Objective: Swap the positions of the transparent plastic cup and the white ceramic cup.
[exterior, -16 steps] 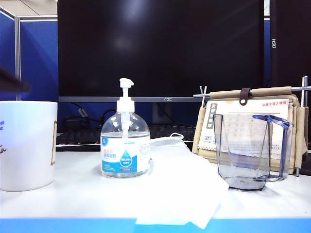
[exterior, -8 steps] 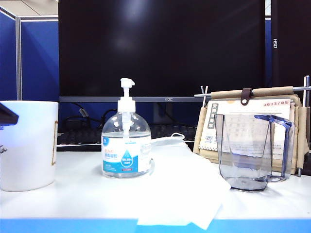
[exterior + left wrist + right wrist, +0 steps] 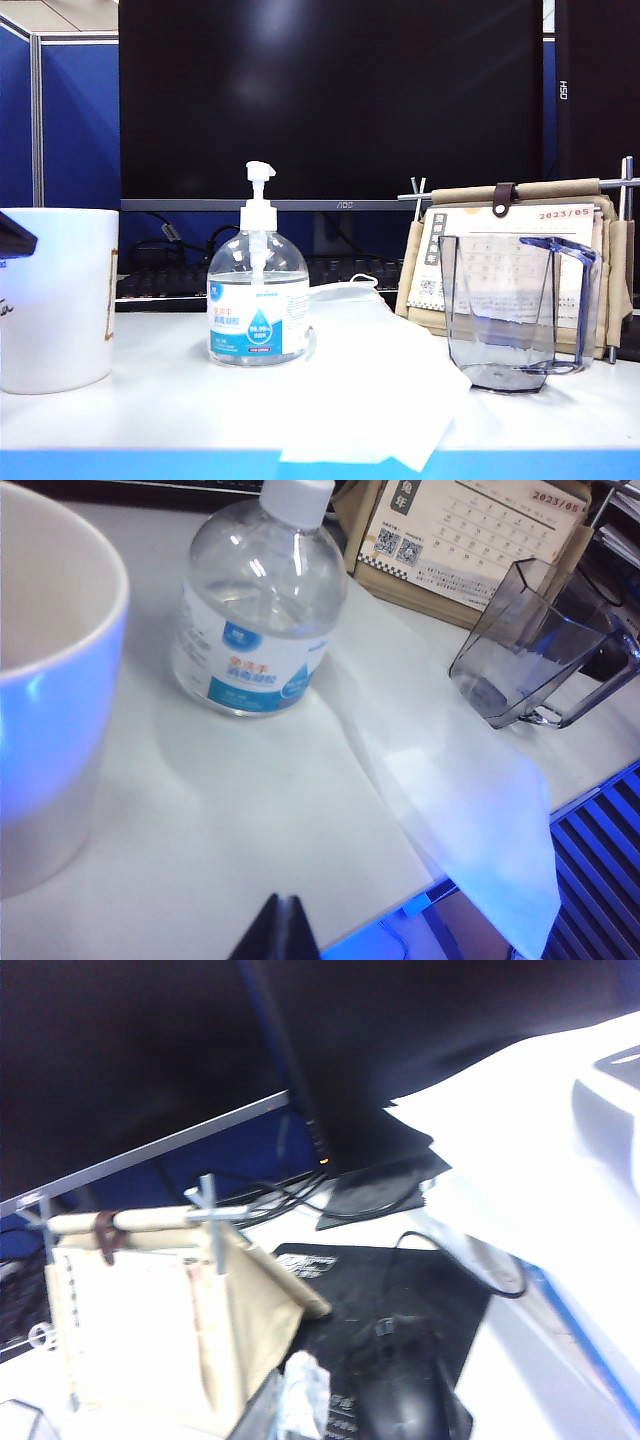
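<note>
Nothing's swapped yet. The white ceramic cup (image 3: 55,298) sits at the left edge of the table (image 3: 180,410), the transparent plastic cup (image 3: 520,315) over toward the right edge, both upright, with the pump bottle (image 3: 258,290) and a sheet of tissue (image 3: 385,385) between them.

My left hand (image 3: 283,930) is pinched together with nothing in it, hanging near the front edge just beside the white cup. My right hand isn't visible in the outside view; its fingers read as closed, and its camera is looking off past the desk calendar (image 3: 150,1310) toward a mouse (image 3: 400,1395).

So the first job is opening the left fingers before going for that mug. It's wide, so I'd guess gripping the rim wall beats trying to span it. Lift well clear too, since the pump head stands tall right in the crossing path.
</note>
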You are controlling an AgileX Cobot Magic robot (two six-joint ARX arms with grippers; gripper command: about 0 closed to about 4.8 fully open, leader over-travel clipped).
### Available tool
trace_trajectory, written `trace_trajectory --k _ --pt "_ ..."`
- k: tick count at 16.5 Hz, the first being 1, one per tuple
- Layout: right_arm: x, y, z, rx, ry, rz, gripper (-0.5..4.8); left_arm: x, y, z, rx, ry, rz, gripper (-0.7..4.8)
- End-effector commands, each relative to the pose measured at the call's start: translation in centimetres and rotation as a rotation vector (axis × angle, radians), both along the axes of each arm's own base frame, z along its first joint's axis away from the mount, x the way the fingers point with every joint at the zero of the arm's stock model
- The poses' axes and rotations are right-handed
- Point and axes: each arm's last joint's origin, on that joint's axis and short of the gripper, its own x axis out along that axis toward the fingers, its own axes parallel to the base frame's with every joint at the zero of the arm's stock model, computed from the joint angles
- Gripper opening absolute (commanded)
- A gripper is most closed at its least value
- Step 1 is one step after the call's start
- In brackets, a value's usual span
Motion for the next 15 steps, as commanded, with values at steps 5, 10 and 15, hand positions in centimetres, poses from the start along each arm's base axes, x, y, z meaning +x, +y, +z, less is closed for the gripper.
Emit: trace_trajectory --k 5,10,15 --pt "0.03 0.23 -0.49 -0.001 0.035 0.024 -0.01 0.04 -0.02 0.17 -0.006 -0.011 0.001 -0.04" --pt "0.03 0.22 -0.5 -0.002 0.038 0.027 -0.01 0.02 0.0 0.22 -0.01 -0.016 0.002 -0.04" --pt "0.03 0.22 -0.49 -0.002 0.038 0.026 -0.01 -0.87 0.77 0.81 -0.138 -0.165 -0.003 -0.04"
